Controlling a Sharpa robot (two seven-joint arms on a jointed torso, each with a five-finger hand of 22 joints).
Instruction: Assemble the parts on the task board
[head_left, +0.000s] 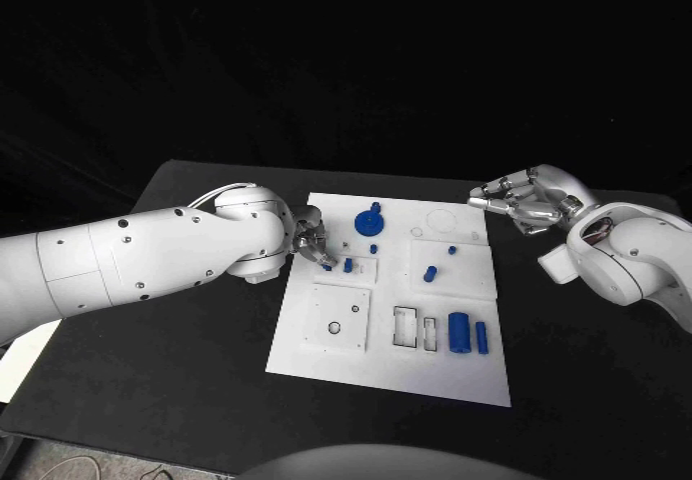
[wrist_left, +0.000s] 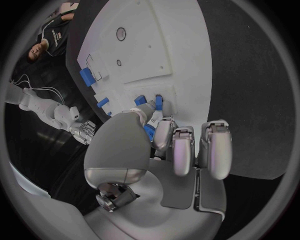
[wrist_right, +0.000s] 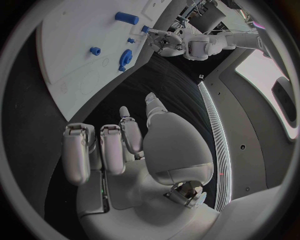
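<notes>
Task board (head_left: 387, 375) lies mid-frame on black worktop (head_left: 173, 390); blue parts across it: round knobbed piece (head_left: 371, 220) near top, two cylinders (head_left: 464, 333) lower right; left hand (head_left: 312, 243) at board's upper-left edge, its arm hiding that side; wrist view shows fingertips (wrist_left: 164, 131) pinching small blue part (wrist_left: 149, 132), head view can't confirm; right hand (head_left: 528, 200) upper right, off board, fingers curled, holding nothing.
</notes>
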